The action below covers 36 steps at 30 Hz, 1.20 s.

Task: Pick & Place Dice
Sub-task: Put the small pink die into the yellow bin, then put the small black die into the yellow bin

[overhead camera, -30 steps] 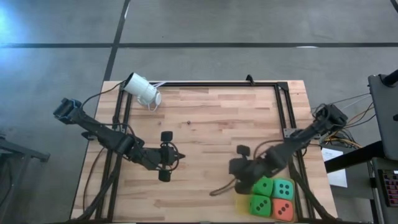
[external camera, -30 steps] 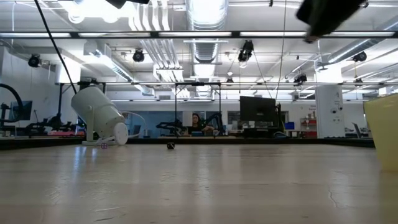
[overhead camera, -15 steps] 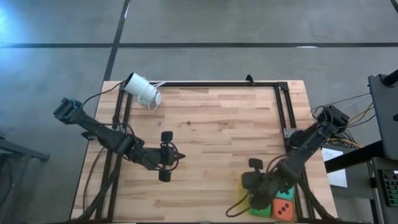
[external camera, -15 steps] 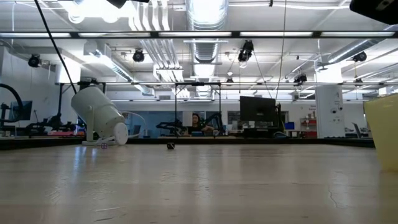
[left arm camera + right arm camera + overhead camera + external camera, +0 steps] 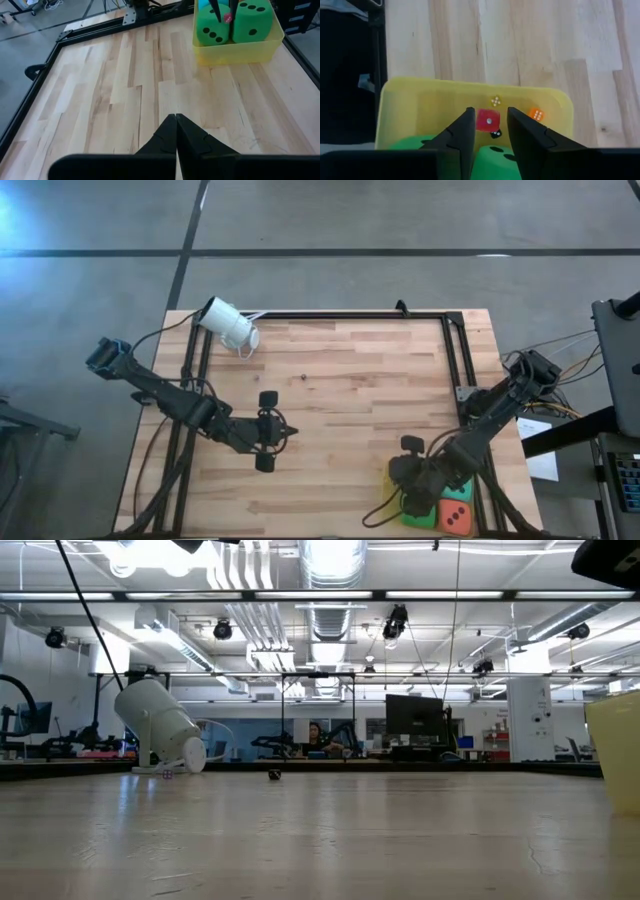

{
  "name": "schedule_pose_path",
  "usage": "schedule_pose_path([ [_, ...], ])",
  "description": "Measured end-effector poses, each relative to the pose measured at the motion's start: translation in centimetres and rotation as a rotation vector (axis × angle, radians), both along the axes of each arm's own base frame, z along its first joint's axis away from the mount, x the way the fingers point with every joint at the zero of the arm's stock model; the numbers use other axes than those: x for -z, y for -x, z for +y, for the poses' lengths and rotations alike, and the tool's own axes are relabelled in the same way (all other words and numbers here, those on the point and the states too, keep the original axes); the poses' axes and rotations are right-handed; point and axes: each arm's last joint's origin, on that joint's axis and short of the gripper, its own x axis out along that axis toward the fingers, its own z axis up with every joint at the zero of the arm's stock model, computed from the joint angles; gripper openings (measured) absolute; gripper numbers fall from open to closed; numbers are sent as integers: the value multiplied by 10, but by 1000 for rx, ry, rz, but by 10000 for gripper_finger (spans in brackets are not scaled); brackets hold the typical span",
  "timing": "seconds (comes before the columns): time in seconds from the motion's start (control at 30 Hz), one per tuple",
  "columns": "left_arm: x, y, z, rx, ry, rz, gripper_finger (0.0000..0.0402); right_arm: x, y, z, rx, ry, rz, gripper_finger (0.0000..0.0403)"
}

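The right gripper (image 5: pixel 489 131) is hanging over the yellow tray (image 5: pixel 430 107) at the table's (image 5: pixel 340 370) near right corner, its fingers slightly parted around a tiny red die (image 5: pixel 488 120). The big dice (image 5: pixel 232 22) are sitting inside the tray. The left gripper (image 5: pixel 176 122), fingers pressed together, is waiting mid-table.

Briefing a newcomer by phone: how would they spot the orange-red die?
On the wooden table, find the yellow tray in the corner at the high view's bottom right, where the right gripper hovers. The orange-red die sits in the tray's outermost corner, beside a green die and a teal die; it alone is orange-red.
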Motion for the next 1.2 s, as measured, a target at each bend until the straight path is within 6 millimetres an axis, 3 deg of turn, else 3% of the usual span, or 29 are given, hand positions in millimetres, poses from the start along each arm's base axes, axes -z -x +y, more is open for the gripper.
schedule_pose_path([
  [0.3, 0, 0, 0, -2, 5, -3, 2, 20, -1, -10, 14, 62, 48, 153],
  [0.47, 0, 0, 0, -2, 5, -2, 2, 20, -1, -13, 19, 54, 54, 161],
  [0.67, 2, 1, 1, -5, -3, 19, 2, 5, -6, -9, 7, 54, -5, 154],
  [0.83, 8, 5, 6, -87, 12, 82, 2, -11, -13, -9, -17, 172, -139, 144],
  [1.03, 33, 9, 26, -230, 40, 169, 2, -19, -17, -11, 12, 315, -252, 137],
  [1.2, 61, 12, 58, -412, 77, 238, 2, -21, -19, -13, 57, 369, -313, 134],
])
